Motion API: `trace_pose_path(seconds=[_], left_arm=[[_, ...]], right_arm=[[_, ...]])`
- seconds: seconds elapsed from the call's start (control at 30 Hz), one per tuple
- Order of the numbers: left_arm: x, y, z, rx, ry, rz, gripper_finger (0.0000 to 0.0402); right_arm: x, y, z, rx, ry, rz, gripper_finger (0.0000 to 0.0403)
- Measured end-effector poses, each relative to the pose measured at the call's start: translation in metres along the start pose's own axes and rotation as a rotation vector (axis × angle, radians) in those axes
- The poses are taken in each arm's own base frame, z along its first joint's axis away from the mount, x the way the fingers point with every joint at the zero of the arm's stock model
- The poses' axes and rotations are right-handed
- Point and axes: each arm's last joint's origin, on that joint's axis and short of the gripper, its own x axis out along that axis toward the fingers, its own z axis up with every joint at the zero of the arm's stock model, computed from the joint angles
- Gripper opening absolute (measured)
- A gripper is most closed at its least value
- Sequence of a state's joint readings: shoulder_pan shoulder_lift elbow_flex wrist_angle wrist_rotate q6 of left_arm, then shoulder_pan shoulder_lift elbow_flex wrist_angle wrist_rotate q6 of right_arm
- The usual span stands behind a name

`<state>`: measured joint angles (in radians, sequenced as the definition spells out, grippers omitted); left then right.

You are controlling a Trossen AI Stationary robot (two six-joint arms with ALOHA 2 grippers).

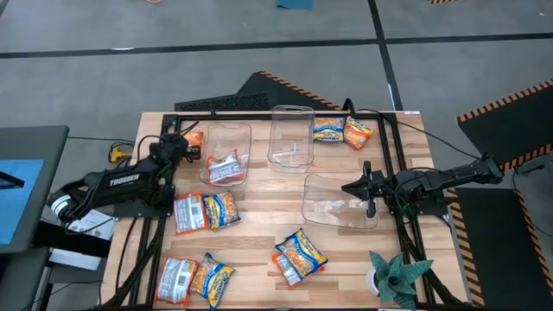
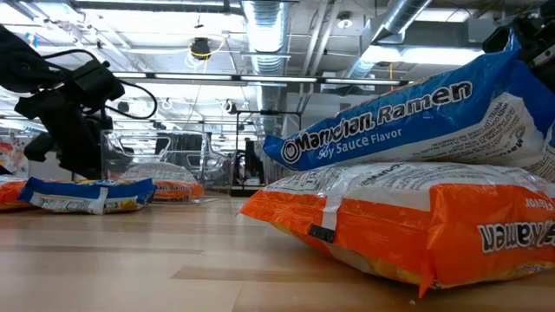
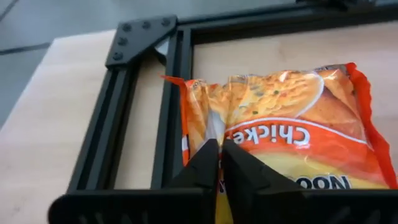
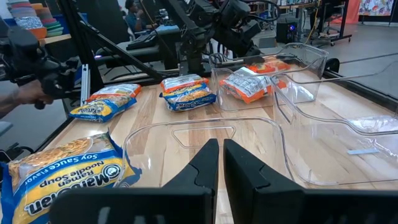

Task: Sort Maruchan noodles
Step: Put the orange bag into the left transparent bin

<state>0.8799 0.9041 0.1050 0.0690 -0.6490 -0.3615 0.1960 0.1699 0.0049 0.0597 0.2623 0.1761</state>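
Blue-yellow soy sauce ramen packet [image 2: 416, 117] lay closest, stacked on orange packet [image 2: 408, 221]. Left gripper [image 3: 219, 163] was pinched shut on orange chicken-flavour packet [image 3: 280, 124] at table's left rear corner, probably lifting it for clear bin [image 1: 226, 151]. Right gripper [image 4: 221, 163] nearly closed, empty, idling over another clear bin [image 4: 205, 140].

Three clear bins [image 1: 290, 134] are placed on the wooden table [image 1: 259, 250]. Ramen packets [image 1: 299, 256] are scattered around, and one packet [image 1: 225, 167] is seen inside the left bin.
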Motion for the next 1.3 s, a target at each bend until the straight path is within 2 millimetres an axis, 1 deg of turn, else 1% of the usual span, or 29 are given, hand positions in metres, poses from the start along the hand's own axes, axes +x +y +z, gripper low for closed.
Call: trace_pose_path(seconds=[0.1, 0.17, 0.43, 0.63, 0.7, 0.77, 0.9, 1.0, 1.13, 1.2, 1.3], left_arm=[[-0.001, -0.002, 0.004, -0.011, 0.003, -0.029, 0.0001], [-0.002, -0.003, 0.01, -0.011, -0.007, -0.044, 0.0], [-0.015, -0.008, 0.048, -0.01, -0.104, -0.085, 0.0], [-0.029, -0.011, 0.072, 0.024, -0.147, -0.113, 0.0], [-0.033, -0.013, 0.079, 0.067, -0.142, -0.16, 0.0], [-0.036, -0.012, 0.084, 0.077, -0.099, -0.176, 0.0], [-0.037, -0.009, 0.088, 0.186, 0.079, -0.152, 0.0], [-0.04, -0.011, 0.097, 0.209, 0.178, -0.17, 0.0], [-0.036, -0.013, 0.091, 0.309, 0.339, -0.161, 0.0], [-0.033, -0.017, 0.089, 0.315, 0.374, -0.187, 0.0001], [-0.033, -0.027, 0.085, 0.321, 0.431, -0.325, 0.001]], right_arm=[[0.0, 0.0, 0.0, 0.0, 0.0, 0.0, 0.0049], [0.0, 0.0, 0.0, 0.0, 0.0, 0.0, 0.0049], [0.0, 0.0, 0.0, 0.0, 0.0, 0.0, 0.0049], [0.0, 0.0, 0.0, 0.0, 0.0, 0.0, 0.0049], [0.0, 0.0, 0.0, 0.0, 0.0, 0.0, 0.0049], [0.0, 0.0, 0.0, 0.0, 0.0, 0.0, 0.0049], [0.0, 0.0, 0.0, 0.0, 0.0, 0.0, 0.0049], [0.0, 0.0, 0.0, 0.0, 0.0, 0.0, 0.0049], [0.0, 0.0, 0.0, 0.0, 0.0, 0.0, 0.0049], [0.0, 0.0, 0.0, 0.0, 0.0, 0.0, 0.0049], [0.0, 0.0, 0.0, 0.0, 0.0, 0.0, 0.0049]])
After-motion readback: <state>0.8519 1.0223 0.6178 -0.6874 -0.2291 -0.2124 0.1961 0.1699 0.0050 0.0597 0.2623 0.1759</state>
